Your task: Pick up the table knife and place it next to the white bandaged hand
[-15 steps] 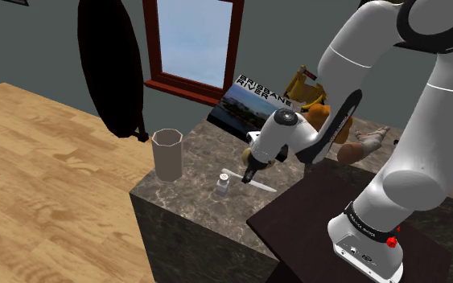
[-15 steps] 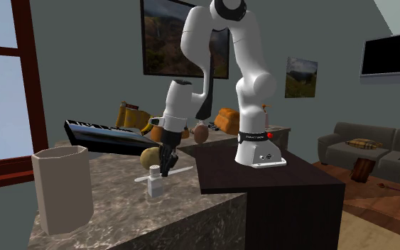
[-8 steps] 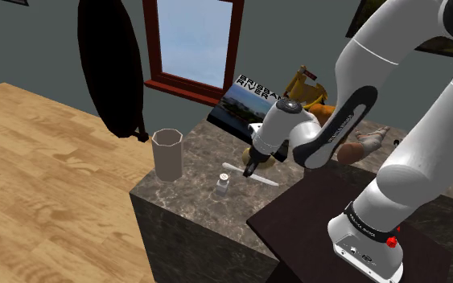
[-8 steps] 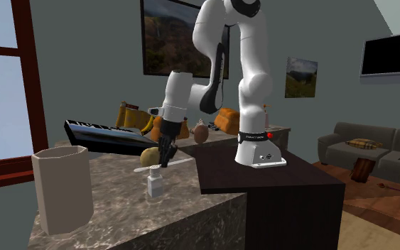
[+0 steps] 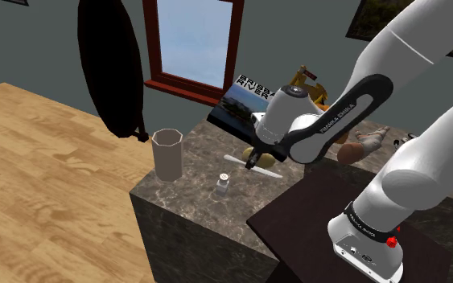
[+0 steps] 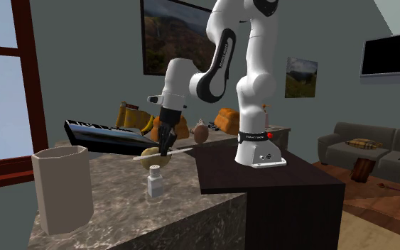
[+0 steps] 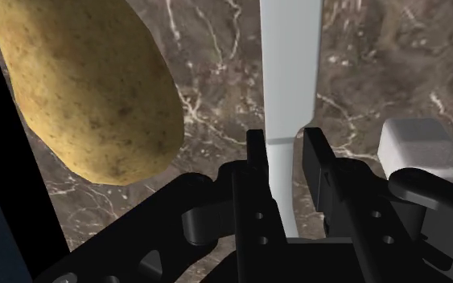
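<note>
Above the marble counter (image 5: 194,163), my gripper (image 7: 289,149) pinches the white table knife (image 7: 290,64); swinging toward what looks like the bandaged hand (image 5: 367,143) could clip the potato (image 7: 88,88).

marble counter (image 5: 199,163) | cup (image 5: 167,154) | small bottle (image 5: 222,186) | potato (image 7: 88,88) | bandaged hand (image 5: 369,141)
</note>
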`<action>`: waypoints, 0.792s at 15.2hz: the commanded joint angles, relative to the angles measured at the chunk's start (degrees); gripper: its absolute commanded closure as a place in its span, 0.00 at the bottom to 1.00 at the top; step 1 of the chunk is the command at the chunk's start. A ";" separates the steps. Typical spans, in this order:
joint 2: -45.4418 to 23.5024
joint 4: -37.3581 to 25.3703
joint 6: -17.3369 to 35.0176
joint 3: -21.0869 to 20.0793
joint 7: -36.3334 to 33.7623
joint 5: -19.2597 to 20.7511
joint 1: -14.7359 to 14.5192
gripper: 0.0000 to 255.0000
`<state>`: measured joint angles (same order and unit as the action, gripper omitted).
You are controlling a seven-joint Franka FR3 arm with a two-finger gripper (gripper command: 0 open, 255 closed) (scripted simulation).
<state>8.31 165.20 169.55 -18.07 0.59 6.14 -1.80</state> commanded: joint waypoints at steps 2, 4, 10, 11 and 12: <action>3.55 0.01 -3.53 1.78 3.03 -4.24 -2.93 1.00; 5.71 -0.15 -5.83 2.64 4.17 -5.71 -4.10 1.00; 11.69 -1.08 -12.71 4.35 6.24 -8.19 -6.20 1.00; 12.61 -1.30 -13.85 4.57 6.47 -8.44 -6.43 1.00; 13.50 -1.54 -14.97 4.76 6.67 -8.65 -6.63 1.00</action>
<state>21.05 163.83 155.57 -13.48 7.06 -2.30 -8.23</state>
